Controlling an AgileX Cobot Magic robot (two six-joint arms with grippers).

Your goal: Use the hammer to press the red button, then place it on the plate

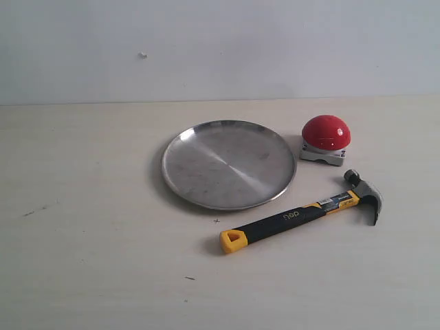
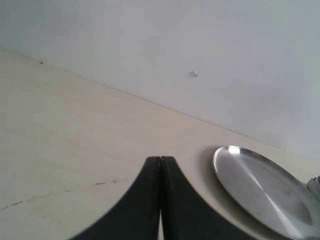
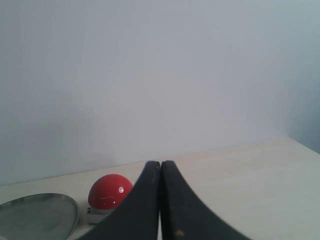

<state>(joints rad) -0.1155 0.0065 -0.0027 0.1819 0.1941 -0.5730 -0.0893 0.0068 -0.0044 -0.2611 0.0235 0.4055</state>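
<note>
The hammer (image 1: 300,218) lies flat on the table, dark head toward the right, yellow handle end toward the front left. Behind its head sits the red button (image 1: 326,133) on a small grey base; the right wrist view also catches the red button (image 3: 107,191). The silver plate (image 1: 180,175) rests left of both, with nothing on it. In the left wrist view the plate (image 2: 235,165) lies off to one side. My left gripper (image 2: 160,159) is shut with nothing held. My right gripper (image 3: 161,163) is shut too, holding nothing. Neither arm shows in the exterior view.
A pale wooden table (image 1: 82,240) meets a plain light wall (image 1: 220,41) at the back. Small dark scuff marks (image 1: 27,213) dot the tabletop at the left and front.
</note>
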